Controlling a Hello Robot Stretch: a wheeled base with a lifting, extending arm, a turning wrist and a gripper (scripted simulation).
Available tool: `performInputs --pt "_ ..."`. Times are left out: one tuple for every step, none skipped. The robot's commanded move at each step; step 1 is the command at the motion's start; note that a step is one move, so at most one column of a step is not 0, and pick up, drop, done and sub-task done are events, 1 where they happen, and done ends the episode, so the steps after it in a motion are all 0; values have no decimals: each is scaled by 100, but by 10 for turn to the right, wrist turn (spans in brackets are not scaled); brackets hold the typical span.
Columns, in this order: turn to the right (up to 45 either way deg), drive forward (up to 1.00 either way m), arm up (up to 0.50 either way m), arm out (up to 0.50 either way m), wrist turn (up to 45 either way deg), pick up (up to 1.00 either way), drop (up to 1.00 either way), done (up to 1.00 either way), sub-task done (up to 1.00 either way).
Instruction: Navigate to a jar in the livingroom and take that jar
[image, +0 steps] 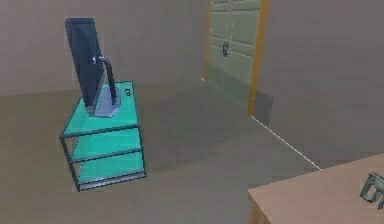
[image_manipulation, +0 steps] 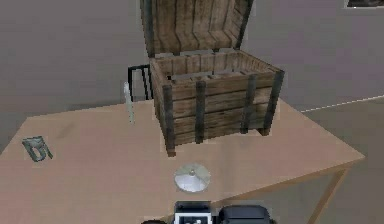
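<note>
A slim, pale, glassy upright thing (image_manipulation: 128, 102) stands on the wooden table (image_manipulation: 90, 185) near its far edge, just left of a big wooden crate (image_manipulation: 215, 95) with its lid raised. At the arm side view's bottom edge the arm's end with a white marked square (image_manipulation: 193, 213) pokes in. A sliver of my gripper's dark body (image_manipulation: 157, 220) sits left of it, over the table's near edge. Its far end cannot be made out, so I cannot tell whether it holds anything.
A round pale disc (image_manipulation: 193, 178) lies in front of the crate, a small grey object (image_manipulation: 38, 150) at the table's left, and a dark chair (image_manipulation: 138, 80) behind. Ahead are a TV (image: 90, 70) on a teal stand (image: 100, 140), a door (image: 235, 45), open floor and the table corner (image: 320, 200).
</note>
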Motion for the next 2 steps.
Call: performInputs --pt "0 0 0 20 0 0 0 0 0" --pt "0 0 0 0 450 0 0 0 0"
